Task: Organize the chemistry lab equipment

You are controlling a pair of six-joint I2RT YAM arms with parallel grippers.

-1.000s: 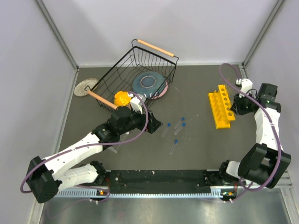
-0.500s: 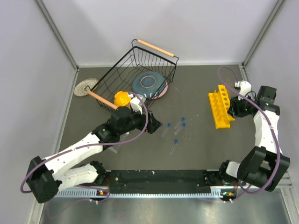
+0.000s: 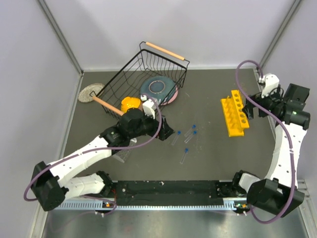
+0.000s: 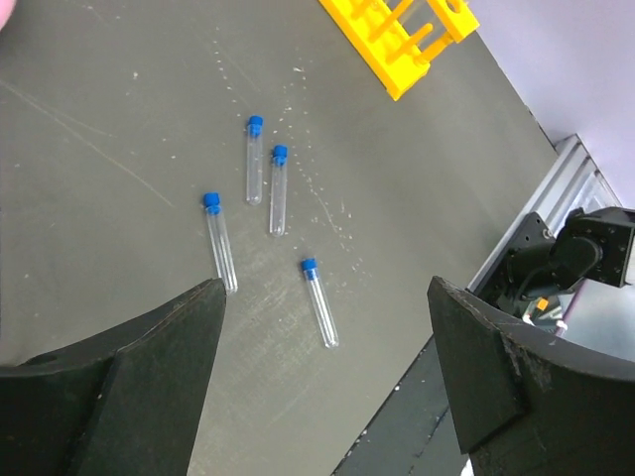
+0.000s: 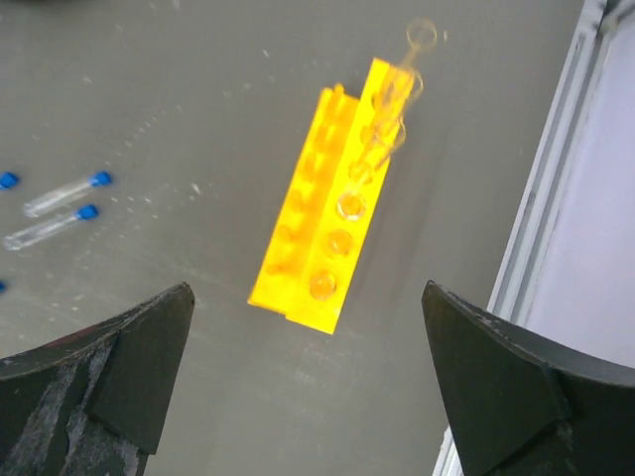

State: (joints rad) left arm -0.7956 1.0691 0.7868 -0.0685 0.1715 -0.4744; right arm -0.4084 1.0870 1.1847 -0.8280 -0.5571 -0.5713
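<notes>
**Right arm lifted away from the yellow rack, jaws now released**

Since the earlier frame, the right arm [image 3: 296, 106] has risen and pulled toward the right edge, and its jaws have opened. The left arm [image 3: 133, 124] moved only a little.

From the top view, the yellow holed rack [image 3: 234, 113] lies on the desk [image 3: 208, 163] at the right of the frame, just left of the right wrist. Four small tubes with blue caps [image 3: 184, 155] lie loose at the centre, to the right of the left wrist. A clear plastic rack [image 3: 122, 156] shows partly under the left arm. The black wire basket [image 3: 143, 74] stands at the upper left, with the blue plate [image 3: 157, 89] inside it and the orange bowl [image 3: 130, 104] at its lower rim.

In the left wrist view, the left jaws are spread wide at the lower corners, with nothing between them. The four tubes lie flat in the middle, and two of them are nearly touching.

In the right wrist view, the right jaws are also wide apart and hold nothing. The yellow rack lies below them at the centre. Clear glass pieces [image 5: 402, 84] stand in its upper holes, but they are blurred.
</notes>
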